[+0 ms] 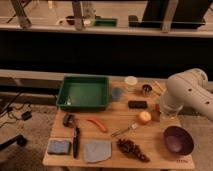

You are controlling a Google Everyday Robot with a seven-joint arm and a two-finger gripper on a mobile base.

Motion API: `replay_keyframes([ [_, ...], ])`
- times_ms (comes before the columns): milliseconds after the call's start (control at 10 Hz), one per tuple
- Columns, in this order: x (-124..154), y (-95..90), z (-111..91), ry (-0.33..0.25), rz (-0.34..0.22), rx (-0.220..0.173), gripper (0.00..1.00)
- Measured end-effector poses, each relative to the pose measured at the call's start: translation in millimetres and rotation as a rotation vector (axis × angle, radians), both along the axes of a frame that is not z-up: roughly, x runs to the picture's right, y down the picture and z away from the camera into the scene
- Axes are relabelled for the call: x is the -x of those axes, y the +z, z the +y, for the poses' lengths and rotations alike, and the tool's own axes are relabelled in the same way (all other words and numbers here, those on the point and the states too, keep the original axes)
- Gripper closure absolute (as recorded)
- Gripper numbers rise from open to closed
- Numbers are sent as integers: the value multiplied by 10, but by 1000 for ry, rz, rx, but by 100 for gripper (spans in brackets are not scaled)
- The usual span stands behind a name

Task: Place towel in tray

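Towel [97, 151] flat at front of desk [107, 134], well apart from tray [83, 78]. Hand [158, 111] open, empty, just beside orange [144, 117].

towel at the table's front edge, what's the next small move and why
Probably bring the gripper across to above the towel: it lies flat and untouched at the front edge, while the gripper hangs open beside the orange ball, well away.

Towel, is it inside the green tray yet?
No, the towel lies on the table near its front edge, outside the tray, while the gripper hangs at the right by the orange.
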State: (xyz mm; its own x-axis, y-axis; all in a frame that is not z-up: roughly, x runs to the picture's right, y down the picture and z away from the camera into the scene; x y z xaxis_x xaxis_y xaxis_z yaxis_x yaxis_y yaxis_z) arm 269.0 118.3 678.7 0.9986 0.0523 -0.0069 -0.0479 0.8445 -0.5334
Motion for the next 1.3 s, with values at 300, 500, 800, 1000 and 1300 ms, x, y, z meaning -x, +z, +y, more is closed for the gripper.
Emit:
replay_keyframes([
  [300,1,0,0,0,0,0,20],
  [500,2,0,0,0,0,0,20],
  [800,2,0,0,0,0,0,20],
  [1000,2,0,0,0,0,0,20],
  [1300,151,-5,75,-19,5,-32,20],
])
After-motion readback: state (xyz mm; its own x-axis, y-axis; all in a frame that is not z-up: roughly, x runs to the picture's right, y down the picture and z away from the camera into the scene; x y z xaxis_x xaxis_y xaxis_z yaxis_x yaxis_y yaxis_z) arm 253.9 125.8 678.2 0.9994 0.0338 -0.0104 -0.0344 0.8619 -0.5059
